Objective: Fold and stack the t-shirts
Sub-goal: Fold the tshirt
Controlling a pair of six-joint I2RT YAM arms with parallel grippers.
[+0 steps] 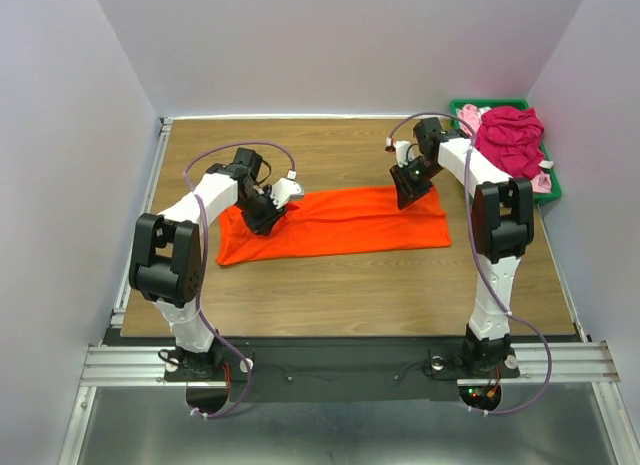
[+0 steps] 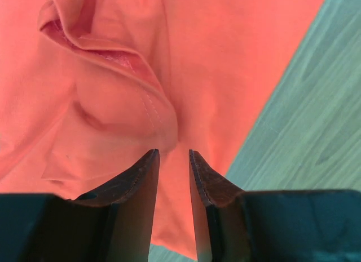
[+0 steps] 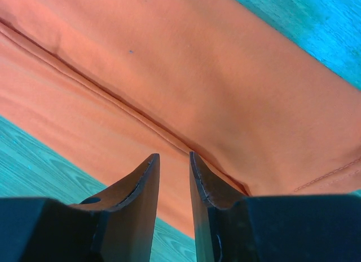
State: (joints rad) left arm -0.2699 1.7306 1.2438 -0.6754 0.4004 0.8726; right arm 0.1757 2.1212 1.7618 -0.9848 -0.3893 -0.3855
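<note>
Top view: orange t-shirt (image 1: 335,223) is lying as a long band across the table (image 1: 300,295); left gripper (image 1: 268,217) and right gripper (image 1: 408,195) are hovering over it.
Left wrist: jaws are standing narrowly apart, empty; I am aiming past the bunched sleeve (image 2: 113,53).
Right wrist: jaws narrow, empty; I am lining up on the fold crease (image 3: 113,98), wanting both layers.

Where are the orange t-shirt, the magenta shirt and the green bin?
orange t-shirt (image 1: 340,225), top view, middle of the spread cloth.
magenta shirt (image 1: 510,140), top view, middle of the crumpled heap.
green bin (image 1: 556,181), top view, its right rim.
</note>
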